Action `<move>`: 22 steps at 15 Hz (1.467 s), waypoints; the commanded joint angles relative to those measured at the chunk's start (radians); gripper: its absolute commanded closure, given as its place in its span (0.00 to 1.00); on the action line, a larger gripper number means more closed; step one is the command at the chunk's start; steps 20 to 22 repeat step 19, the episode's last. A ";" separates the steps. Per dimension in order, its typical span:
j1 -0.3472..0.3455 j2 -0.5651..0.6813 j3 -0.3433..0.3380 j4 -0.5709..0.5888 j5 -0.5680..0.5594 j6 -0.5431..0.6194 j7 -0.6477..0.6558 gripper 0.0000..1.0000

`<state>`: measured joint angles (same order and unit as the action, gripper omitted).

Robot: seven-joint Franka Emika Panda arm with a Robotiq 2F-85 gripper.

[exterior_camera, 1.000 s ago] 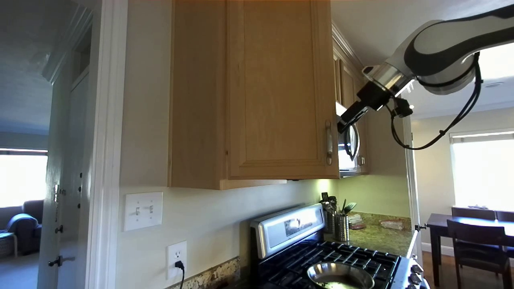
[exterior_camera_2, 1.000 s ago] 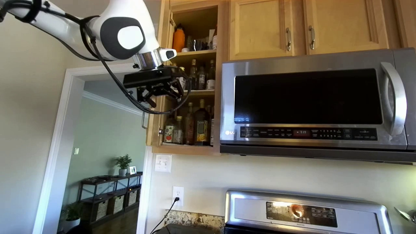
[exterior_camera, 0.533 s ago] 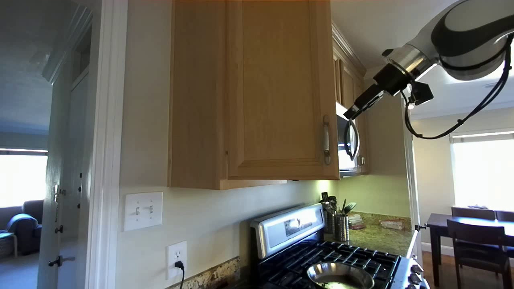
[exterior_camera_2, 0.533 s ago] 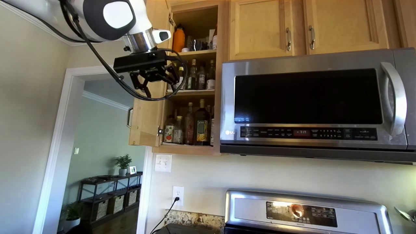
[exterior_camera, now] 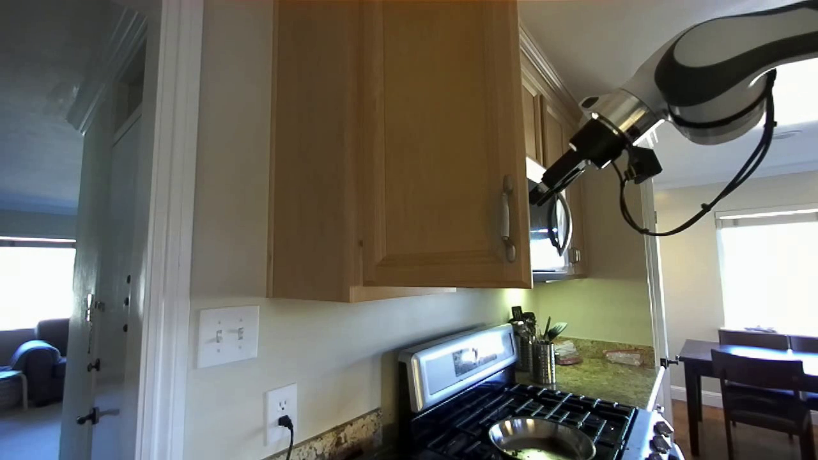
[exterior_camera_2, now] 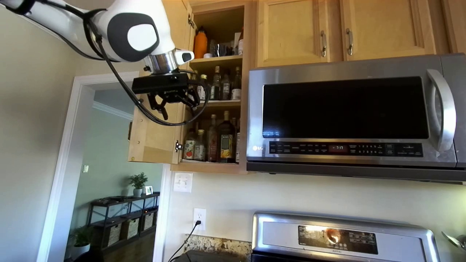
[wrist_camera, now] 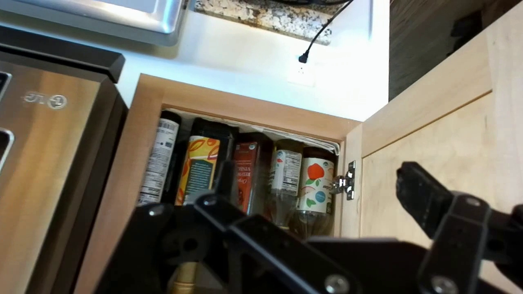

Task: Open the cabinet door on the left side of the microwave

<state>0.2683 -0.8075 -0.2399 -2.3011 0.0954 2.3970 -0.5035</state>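
Note:
The cabinet door, tall and honey-coloured, stands swung open on its left-side hinges. Its outer face (exterior_camera: 441, 140) and silver bar handle (exterior_camera: 507, 217) show in an exterior view. Its inner face shows in an exterior view (exterior_camera_2: 156, 142) and in the wrist view (wrist_camera: 425, 134). The stainless microwave (exterior_camera_2: 346, 105) is right of the open cabinet; it also shows in the wrist view (wrist_camera: 53, 143). My gripper (exterior_camera_2: 179, 112) is open and empty, in front of the cabinet opening, on the door's inner side. In the wrist view one finger of the gripper (wrist_camera: 317, 175) overlaps the door's inner face; contact cannot be told.
Bottles (exterior_camera_2: 225, 140) fill the cabinet shelves (exterior_camera_2: 214, 103). Shorter closed wooden doors (exterior_camera_2: 293, 32) are above the microwave. Below is the gas stove (exterior_camera: 530, 396) with a steel pan (exterior_camera: 542, 437). A doorway frame (exterior_camera_2: 60, 156) is left of the cabinet.
The door has swung farther open. My gripper first drew back and up, away from the cabinet, then moved forward and down again. It stays open.

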 commanded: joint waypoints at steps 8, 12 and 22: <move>-0.004 0.085 0.058 0.005 0.042 -0.031 0.054 0.00; -0.070 0.059 0.097 -0.037 0.020 -0.113 0.131 0.00; -0.106 0.082 0.117 -0.042 0.029 -0.130 0.149 0.00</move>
